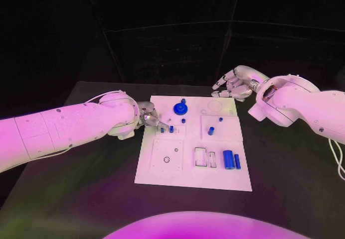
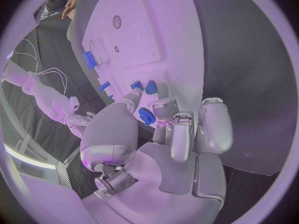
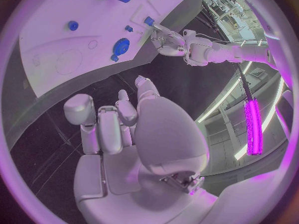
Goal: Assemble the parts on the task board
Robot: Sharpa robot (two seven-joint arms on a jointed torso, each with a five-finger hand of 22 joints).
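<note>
Left hand (image 1: 149, 117) fingers (image 2: 167, 109) hide blue part (image 2: 147, 116).

Black tabletop and its surroundings

The black tabletop (image 1: 86, 199) spreads to the left, right, near and far sides of the scene, matte and dark, catching a faint sheen toward its near edge. Beyond its far edge hangs a dark backdrop (image 1: 172, 45) crossed by thin pale lines. A thin white cable (image 1: 336, 159) loops at the right edge.
</note>
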